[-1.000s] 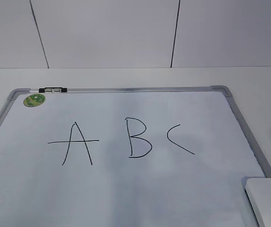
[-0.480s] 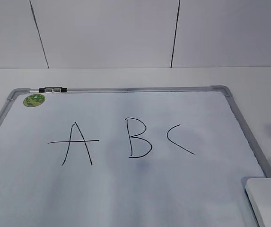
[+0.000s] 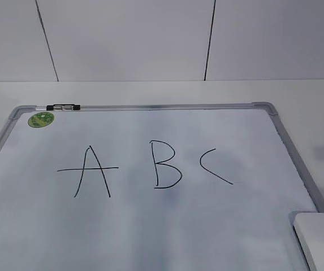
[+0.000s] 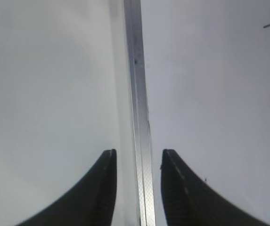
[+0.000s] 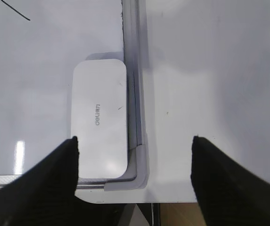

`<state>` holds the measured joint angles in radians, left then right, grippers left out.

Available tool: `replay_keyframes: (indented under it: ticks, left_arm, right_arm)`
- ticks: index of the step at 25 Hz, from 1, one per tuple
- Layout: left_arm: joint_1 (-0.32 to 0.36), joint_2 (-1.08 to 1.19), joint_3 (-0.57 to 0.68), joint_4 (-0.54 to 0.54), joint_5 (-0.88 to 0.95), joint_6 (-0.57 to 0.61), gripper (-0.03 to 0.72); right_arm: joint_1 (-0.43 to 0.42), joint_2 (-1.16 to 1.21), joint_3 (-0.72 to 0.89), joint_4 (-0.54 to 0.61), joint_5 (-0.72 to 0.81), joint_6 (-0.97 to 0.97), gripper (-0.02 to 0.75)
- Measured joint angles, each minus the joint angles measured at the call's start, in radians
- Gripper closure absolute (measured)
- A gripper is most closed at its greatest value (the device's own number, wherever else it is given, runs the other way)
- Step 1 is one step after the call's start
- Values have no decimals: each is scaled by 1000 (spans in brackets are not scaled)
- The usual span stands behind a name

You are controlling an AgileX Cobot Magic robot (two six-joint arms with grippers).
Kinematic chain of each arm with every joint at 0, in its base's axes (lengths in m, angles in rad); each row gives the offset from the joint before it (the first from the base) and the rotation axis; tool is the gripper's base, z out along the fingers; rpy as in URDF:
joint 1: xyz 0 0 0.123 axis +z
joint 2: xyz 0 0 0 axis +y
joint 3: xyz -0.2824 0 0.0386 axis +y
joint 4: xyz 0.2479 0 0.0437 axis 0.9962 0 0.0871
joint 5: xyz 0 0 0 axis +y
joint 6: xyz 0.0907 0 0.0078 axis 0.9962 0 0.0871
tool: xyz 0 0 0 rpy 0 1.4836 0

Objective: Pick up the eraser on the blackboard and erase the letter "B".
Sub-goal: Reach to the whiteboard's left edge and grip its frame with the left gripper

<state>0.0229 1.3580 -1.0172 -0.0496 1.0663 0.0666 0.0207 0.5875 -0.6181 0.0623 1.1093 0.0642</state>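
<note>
White, smooth rounded plastic eraser lay untouched in the frame corner; it looked light, rigid, slippery, best pinched across its long sides. Both claws gaped apart.

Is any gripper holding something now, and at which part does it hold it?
Nothing is held. The right gripper is open above the eraser; the left gripper is open over the blackboard frame.

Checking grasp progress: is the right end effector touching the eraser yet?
No. In the right wrist view the right end effector is open, and one finger overlaps the eraser edge; it is still well above the eraser.
</note>
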Motion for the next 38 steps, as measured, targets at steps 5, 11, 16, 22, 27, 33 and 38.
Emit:
replay_keyframes:
  ticks: [5, 11, 16, 22, 27, 33, 38]
  left_arm:
    - [0, 180, -91, 0, -40, 10, 446]
    - [0, 329, -105, -2, -91, 29, 446]
    - [0, 405, -119, -28, -133, 40, 446]
    - [0, 462, -123, -31, -155, 44, 446]
    - [0, 482, -123, -32, -167, 45, 446]
    - [0, 510, -123, -32, -169, 51, 446]
    - [0, 512, -123, -32, -187, 57, 446]
  right_arm:
    - [0, 0, 0, 0, 0, 0, 150]
    - [0, 0, 0, 0, 0, 0, 150]
    - [0, 0, 0, 0, -4, 0, 150]
    - [0, 0, 0, 0, -6, 0, 150]
    - [0, 0, 0, 0, -6, 0, 150]
    - [0, 0, 0, 0, -6, 0, 150]
    - [0, 0, 0, 0, -6, 0, 150]
